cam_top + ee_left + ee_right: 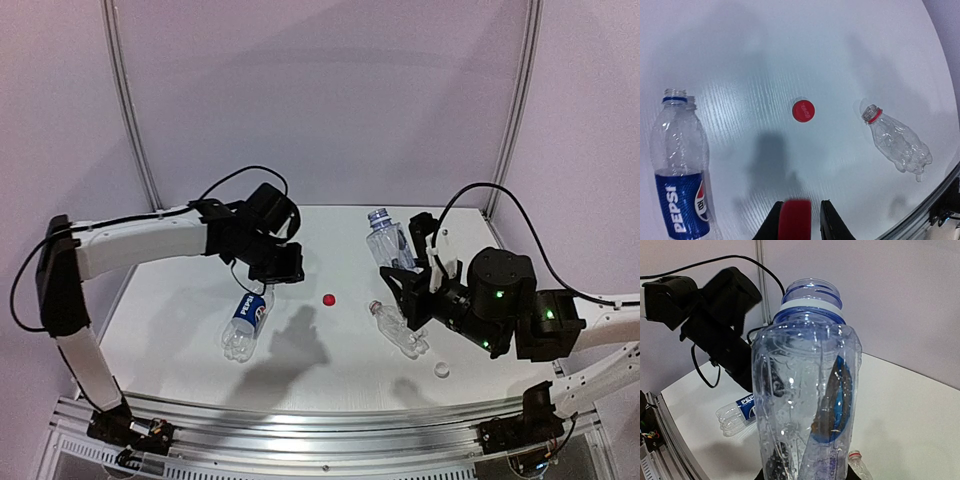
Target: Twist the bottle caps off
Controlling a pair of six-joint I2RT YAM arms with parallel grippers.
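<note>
Bottle caps [328, 299] were off all three bottles when I looked. One red cap [803, 110] lay flat on the white table [180, 360], out in the open between the two lying bottles and touching neither. A second red cap [795, 220] was pinched between the fingers [830, 225] of the left gripper [279, 270], held up above the table. The whitish cap [441, 370] sat alone towards the front edge, near the base of the ribbed bottle [398, 328], which lay on its side with a red ring round its open neck. The Pepsi bottle [245, 320] also lay on its side, below the left gripper, its mouth open and its blue label facing up. The right gripper [404, 274] had its jaws clamped on the lower part of the third bottle [805, 390], a clear one with a white neck ring. That bottle was lifted off the table, neck uppermost and mouth open.
</note>
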